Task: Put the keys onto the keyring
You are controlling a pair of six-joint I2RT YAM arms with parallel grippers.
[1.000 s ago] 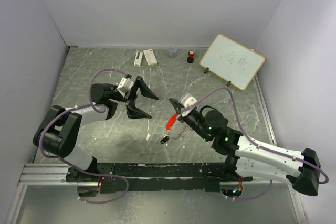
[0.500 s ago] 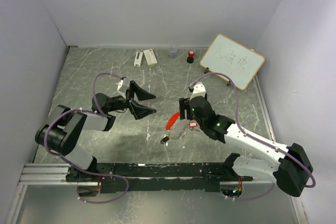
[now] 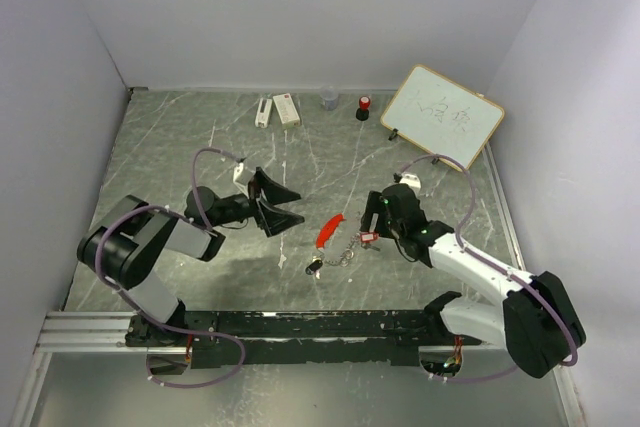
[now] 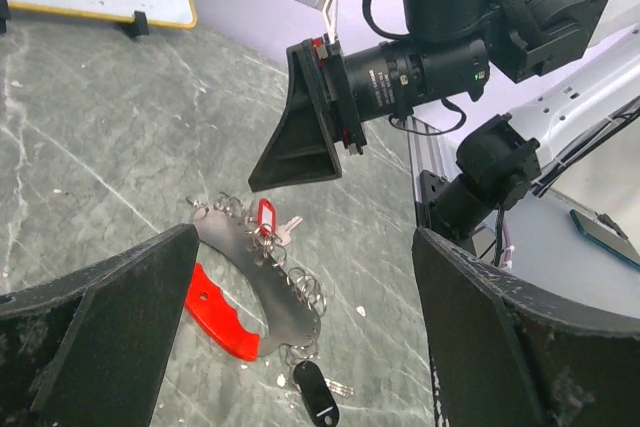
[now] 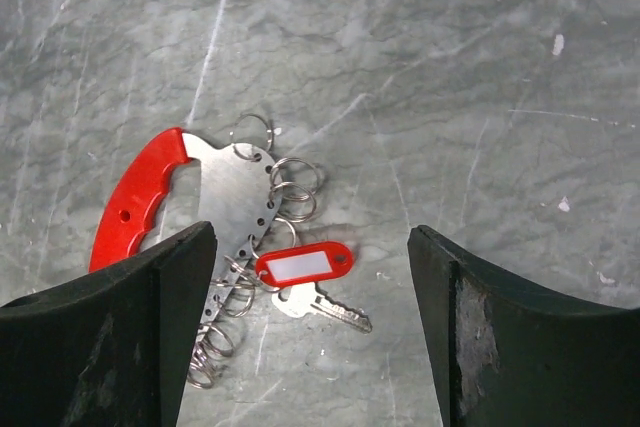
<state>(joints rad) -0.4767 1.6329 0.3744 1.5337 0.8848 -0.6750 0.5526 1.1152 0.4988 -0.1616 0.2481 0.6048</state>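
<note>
On the worktop [image 5: 520, 67], the red-tagged key [image 5: 300, 267] looks light, slippery: pinch its tag. Left fingers [image 4: 95, 342] and right fingers [image 5: 110, 347] gape empty.

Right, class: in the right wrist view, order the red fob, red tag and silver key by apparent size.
1. red fob
2. red tag
3. silver key, similar in length to the tag but slimmer
</note>
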